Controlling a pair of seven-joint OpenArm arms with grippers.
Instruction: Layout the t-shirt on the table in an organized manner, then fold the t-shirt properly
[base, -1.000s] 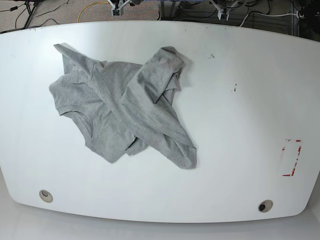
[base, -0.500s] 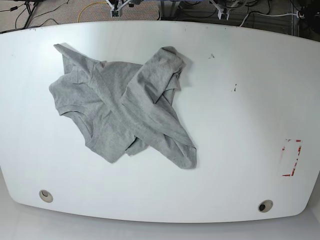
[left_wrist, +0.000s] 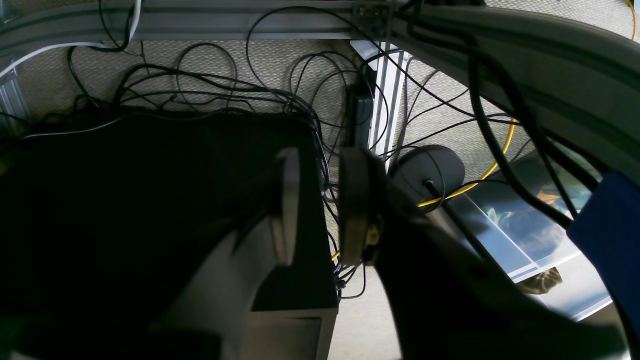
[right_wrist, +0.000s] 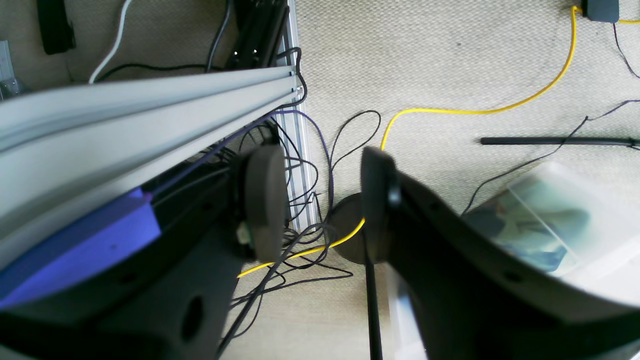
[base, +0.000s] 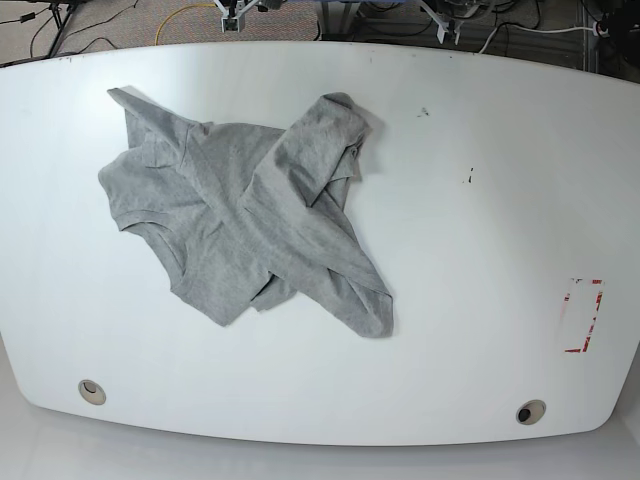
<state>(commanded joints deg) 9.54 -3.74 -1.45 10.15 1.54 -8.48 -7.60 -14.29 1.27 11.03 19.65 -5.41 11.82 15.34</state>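
The heather-grey t-shirt (base: 250, 220) lies crumpled on the left half of the white table (base: 480, 250), with one part folded diagonally over the rest and a sleeve pointing to the far left corner. No lettering shows. Both grippers are off the table, behind its far edge, and touch nothing. In the left wrist view my left gripper (left_wrist: 320, 205) is open with a narrow gap, over floor cables. In the right wrist view my right gripper (right_wrist: 320, 200) is open wider, above carpet and a yellow cable.
Two round grommet holes (base: 92, 391) (base: 531, 411) sit near the front edge. A red-and-white tape mark (base: 583, 315) is at the right. Small black specks (base: 468, 177) dot the right half. Aluminium frame rails (right_wrist: 150, 100) and cables run beyond the far edge.
The t-shirt has not moved. The arm tip at the top left edge of the base view has drawn slightly further out of frame.
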